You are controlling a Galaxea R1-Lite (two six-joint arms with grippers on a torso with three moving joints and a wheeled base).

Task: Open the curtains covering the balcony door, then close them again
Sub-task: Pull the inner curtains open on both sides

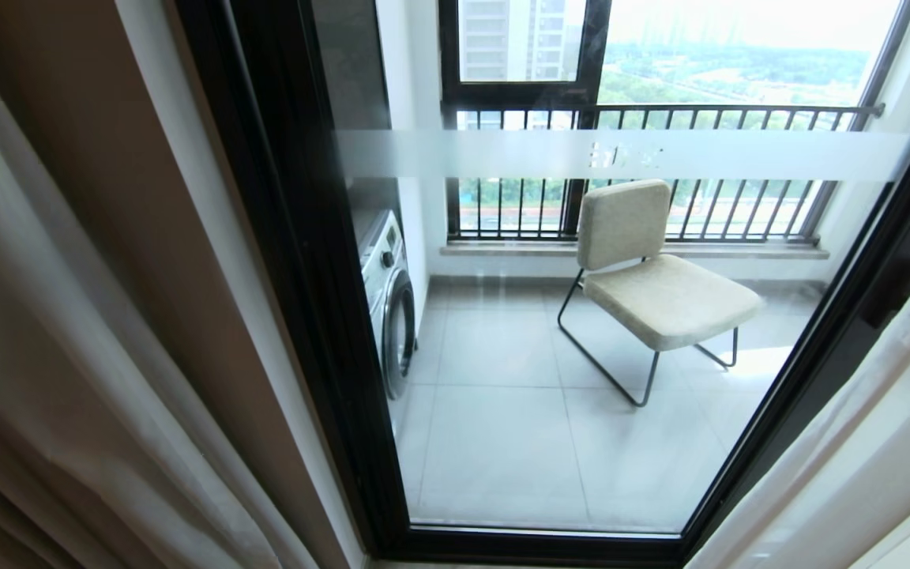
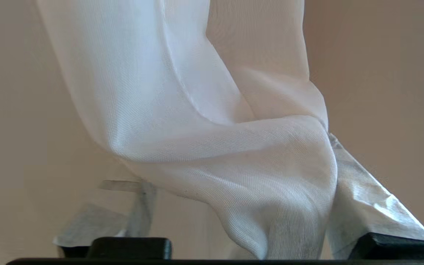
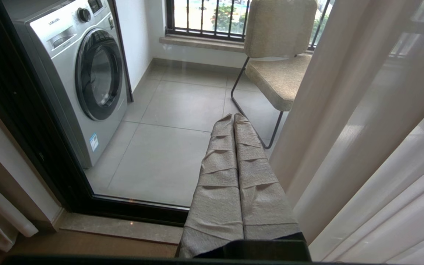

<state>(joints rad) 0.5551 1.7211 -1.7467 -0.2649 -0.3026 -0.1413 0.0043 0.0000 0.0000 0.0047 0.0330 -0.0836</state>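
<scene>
The balcony door [image 1: 297, 276], black-framed glass with a frosted band, stands uncovered in the middle of the head view. The curtains hang gathered at both sides: cream and white folds on the left [image 1: 68, 356], a white sheer on the right [image 1: 858, 442]. Neither arm shows in the head view. In the left wrist view my left gripper [image 2: 230, 162] is open, its taped fingers [image 2: 363, 198] wide apart. A fold of white sheer curtain [image 2: 234, 154] drapes loosely between them, resting against one finger. My right gripper [image 3: 233, 117] is shut and empty, beside the right sheer [image 3: 363, 147].
Beyond the glass, a washing machine [image 1: 388, 300] stands at the left and a beige chair [image 1: 652, 276] on the tiled balcony floor. A barred window [image 1: 660, 118] is behind them. The door's bottom rail [image 3: 134, 211] lies just ahead of the right gripper.
</scene>
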